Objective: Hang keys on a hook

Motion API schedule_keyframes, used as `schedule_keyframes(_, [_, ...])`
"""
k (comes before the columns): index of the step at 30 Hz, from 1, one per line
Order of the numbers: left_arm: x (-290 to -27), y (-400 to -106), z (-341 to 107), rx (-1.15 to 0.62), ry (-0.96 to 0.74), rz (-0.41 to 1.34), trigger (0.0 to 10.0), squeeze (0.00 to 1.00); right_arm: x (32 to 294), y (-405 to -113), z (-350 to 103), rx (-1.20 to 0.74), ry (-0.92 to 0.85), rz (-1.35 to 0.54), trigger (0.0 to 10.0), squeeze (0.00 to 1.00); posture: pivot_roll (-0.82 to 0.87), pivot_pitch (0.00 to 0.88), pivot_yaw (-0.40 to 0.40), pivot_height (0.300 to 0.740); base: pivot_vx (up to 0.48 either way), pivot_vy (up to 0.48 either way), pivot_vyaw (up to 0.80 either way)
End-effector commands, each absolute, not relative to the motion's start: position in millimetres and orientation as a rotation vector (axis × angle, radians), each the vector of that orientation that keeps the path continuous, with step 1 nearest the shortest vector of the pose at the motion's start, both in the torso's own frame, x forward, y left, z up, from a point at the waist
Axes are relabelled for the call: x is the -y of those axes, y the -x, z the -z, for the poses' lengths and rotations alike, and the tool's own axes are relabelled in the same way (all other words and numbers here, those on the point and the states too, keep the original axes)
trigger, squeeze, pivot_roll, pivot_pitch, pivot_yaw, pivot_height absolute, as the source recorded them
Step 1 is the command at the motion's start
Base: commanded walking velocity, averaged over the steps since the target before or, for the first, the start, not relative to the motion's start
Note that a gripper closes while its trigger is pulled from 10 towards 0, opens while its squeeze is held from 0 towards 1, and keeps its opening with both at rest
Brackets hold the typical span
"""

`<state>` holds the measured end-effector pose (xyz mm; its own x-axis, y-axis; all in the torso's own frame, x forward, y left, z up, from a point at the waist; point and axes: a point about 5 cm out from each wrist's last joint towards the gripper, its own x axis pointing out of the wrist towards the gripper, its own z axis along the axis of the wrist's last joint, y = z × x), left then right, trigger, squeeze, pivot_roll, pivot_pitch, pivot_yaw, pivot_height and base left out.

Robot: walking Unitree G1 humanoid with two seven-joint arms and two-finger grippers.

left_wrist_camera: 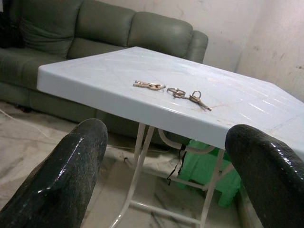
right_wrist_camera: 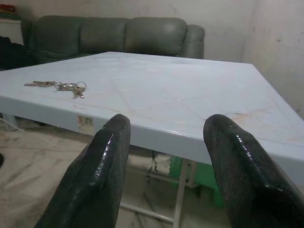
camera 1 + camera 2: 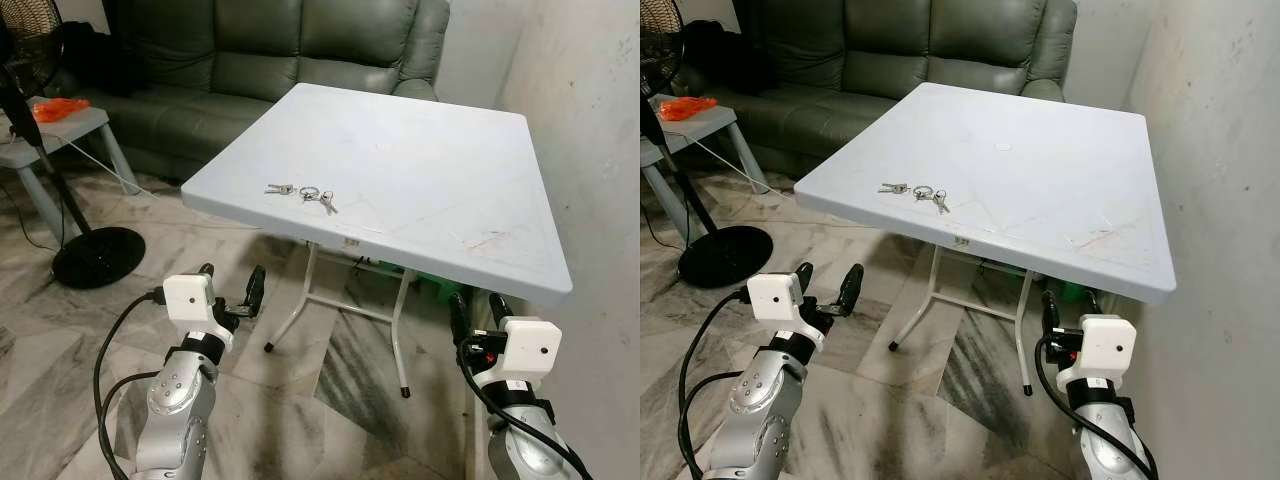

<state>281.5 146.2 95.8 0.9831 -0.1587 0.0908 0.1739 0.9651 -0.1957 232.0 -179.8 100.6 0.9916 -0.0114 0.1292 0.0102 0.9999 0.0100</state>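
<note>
Keys (image 3: 303,193) flat on the pale desk (image 3: 430,170), near its front edge toward the left corner, strung out in a short line with a ring in the middle. Nothing touching them. Faint scuffs and a reddish smear on the desk top toward the right front.

Left claw (image 3: 232,284) held low, just above and in front of the desk's left corner, well apart from the keys, fingers (image 1: 66,175) spread wide and empty. Seen along that claw: keys lying above and beyond the gap between the fingers, white folding legs (image 1: 137,166) and a green box (image 1: 204,166) under the desk.

Right claw (image 3: 1068,303) likewise low, just above and in front of the desk's front edge at the right side, close beside the wall (image 3: 600,120). Released too, fingers (image 2: 95,180) apart with nothing between them; desk edge right ahead of them, keys off toward the far left of the top.

Green sofa (image 3: 290,50) behind the desk. Left of it a small side table (image 3: 75,125) carrying something orange (image 3: 58,108), possibly a bag, too blurred to tell. Standing fan (image 3: 95,255) with a round black base on the marble floor (image 3: 330,380) beside that table. Black cables looping from both silver arms.
</note>
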Motion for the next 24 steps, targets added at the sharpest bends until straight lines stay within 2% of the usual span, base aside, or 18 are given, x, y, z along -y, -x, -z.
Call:
schedule_keyframes(1, [-146.3, -284.6, -101.1, 0.086, 0.203, 0.17, 10.0, 0.0, 181.3, -233.5, -103.8, 0.138, -0.015, 0.016, 10.0, 0.0, -0.05, 0.025, -0.048, 0.74, 0.0, 0.356, 0.0])
schedule_keyframes(24, [-142.7, -286.6, -102.5, 0.076, 0.213, 0.175, 10.0, 0.0, 181.7, -233.5, -104.4, 0.137, -0.024, 0.008, 10.0, 0.0, -0.05, 0.024, -0.052, 0.74, 0.0, 0.48, 0.0])
